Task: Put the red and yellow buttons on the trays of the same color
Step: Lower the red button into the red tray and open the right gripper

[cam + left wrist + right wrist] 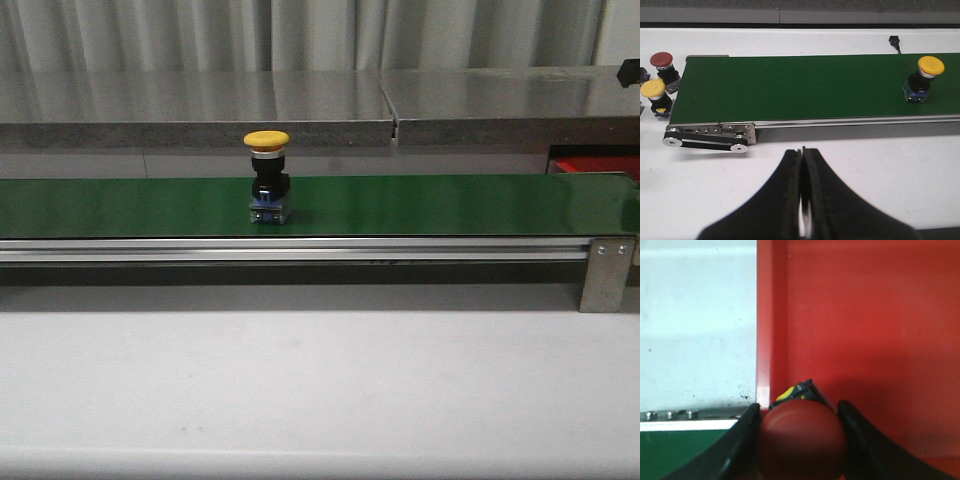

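Left gripper (801,200): fingers pressed together, nothing between them, held short of the green conveyor belt (805,87). Right gripper (801,437): fingers clamped on a red button (802,442), positioned over the red tray.

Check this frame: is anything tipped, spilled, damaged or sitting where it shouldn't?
Nothing stands out. The yellow button stands upright on the green belt. The right hand holds a red button over the red tray, the matching colour. The left hand is shut and empty.

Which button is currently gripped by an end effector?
The red button, clamped in the right end effector over the red tray. The yellow button on the belt and the two past the belt's end stand free.
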